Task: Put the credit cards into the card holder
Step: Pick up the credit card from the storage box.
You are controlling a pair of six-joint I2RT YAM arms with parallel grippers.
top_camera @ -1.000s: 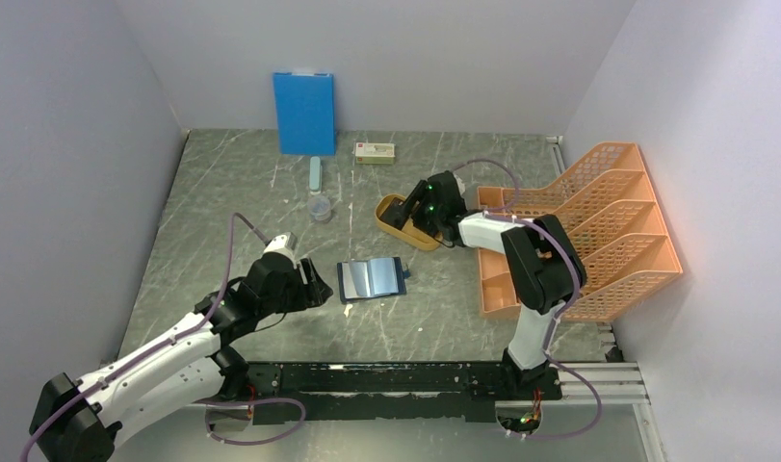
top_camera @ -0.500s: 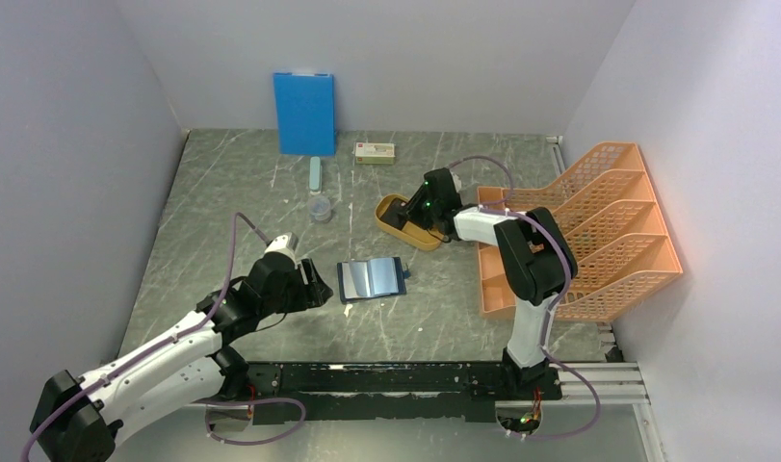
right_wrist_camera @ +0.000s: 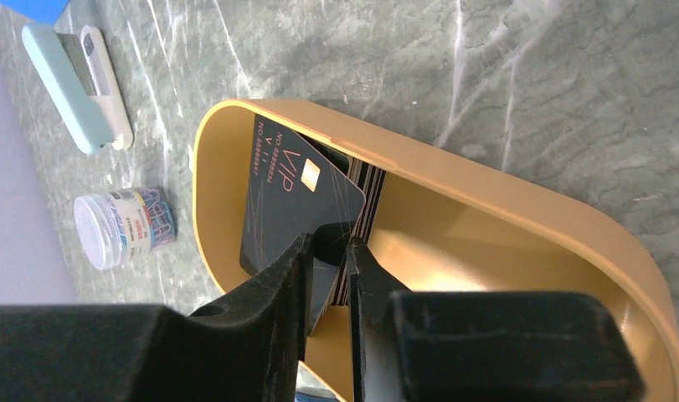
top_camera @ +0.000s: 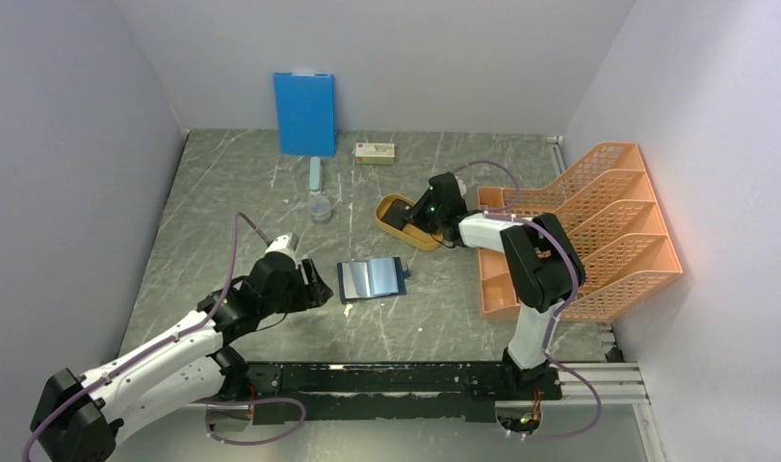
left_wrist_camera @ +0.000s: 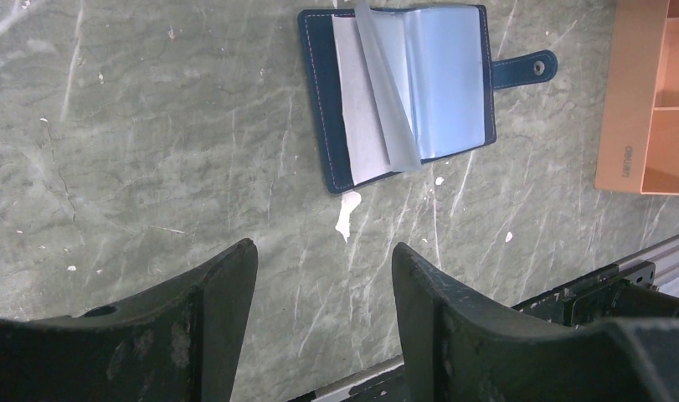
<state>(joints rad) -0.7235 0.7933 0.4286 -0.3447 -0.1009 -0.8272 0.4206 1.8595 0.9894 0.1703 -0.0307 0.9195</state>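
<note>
The card holder (top_camera: 372,278) lies open on the table centre, dark navy outside with pale blue sleeves; in the left wrist view (left_wrist_camera: 407,84) one sleeve curls up and the snap tab points right. My left gripper (top_camera: 314,284) is open and empty, hovering left of the holder (left_wrist_camera: 324,245). The credit cards (right_wrist_camera: 294,193), dark with "VIP" print, stand on edge in the yellow oval tray (right_wrist_camera: 486,193). My right gripper (right_wrist_camera: 329,241) reaches into that tray (top_camera: 391,200) with its jaws closed narrowly round the stack of cards.
A bright blue board (top_camera: 304,113) leans on the back wall. A pale green stapler (top_camera: 315,174), a small clear jar of paper clips (top_camera: 320,208) and a small box (top_camera: 375,152) lie behind the holder. An orange file rack (top_camera: 588,231) fills the right side.
My right gripper has shifted slightly inside the tray, first toward its left, then back a little. The left arm and the card holder have not moved.
</note>
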